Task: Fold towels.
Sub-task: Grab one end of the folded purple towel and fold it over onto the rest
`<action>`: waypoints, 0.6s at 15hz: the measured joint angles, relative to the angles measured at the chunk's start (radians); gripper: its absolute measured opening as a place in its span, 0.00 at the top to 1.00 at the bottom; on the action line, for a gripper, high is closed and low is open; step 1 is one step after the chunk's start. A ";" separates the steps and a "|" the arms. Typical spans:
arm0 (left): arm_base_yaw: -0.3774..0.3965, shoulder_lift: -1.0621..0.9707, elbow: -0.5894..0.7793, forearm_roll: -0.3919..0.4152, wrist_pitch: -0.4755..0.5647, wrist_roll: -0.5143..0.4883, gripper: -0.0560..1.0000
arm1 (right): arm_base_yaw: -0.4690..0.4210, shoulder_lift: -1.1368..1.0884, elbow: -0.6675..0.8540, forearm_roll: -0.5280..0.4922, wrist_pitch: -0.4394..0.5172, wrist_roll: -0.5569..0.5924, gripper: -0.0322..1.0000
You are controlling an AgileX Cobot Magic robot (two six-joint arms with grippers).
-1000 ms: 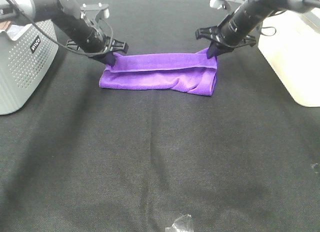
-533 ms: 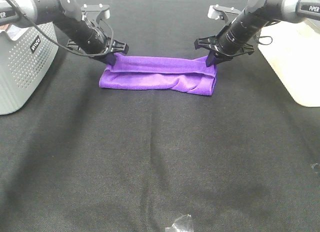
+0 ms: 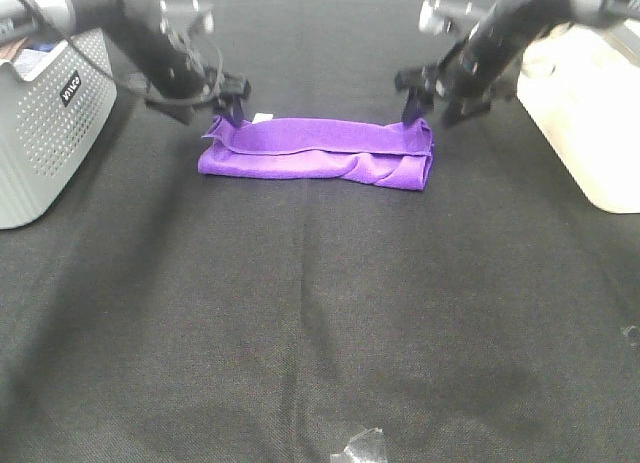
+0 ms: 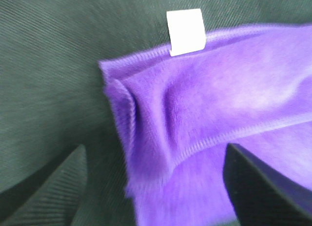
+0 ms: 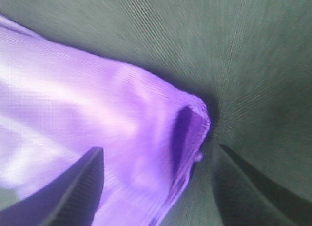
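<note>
The purple towel lies on the black table as a long folded strip, its upper layer resting on the lower one. Its white tag sticks out at the far left corner and shows in the left wrist view. My left gripper is open and empty just above the towel's far left corner. My right gripper is open and empty just above the far right corner. In both wrist views the fingers stand wide apart with the cloth lying loose between them.
A grey perforated basket stands at the left edge. A cream box stands at the right edge. A scrap of crumpled clear plastic lies at the table's front edge. Black cloth covers the table.
Both grippers have opened and let go of the towel's far edge. The upper layer has settled onto the strip.
</note>
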 joint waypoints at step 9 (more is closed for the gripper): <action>0.107 0.077 -0.077 -0.224 0.244 0.087 0.26 | 0.000 -0.106 -0.002 0.053 0.335 0.000 0.35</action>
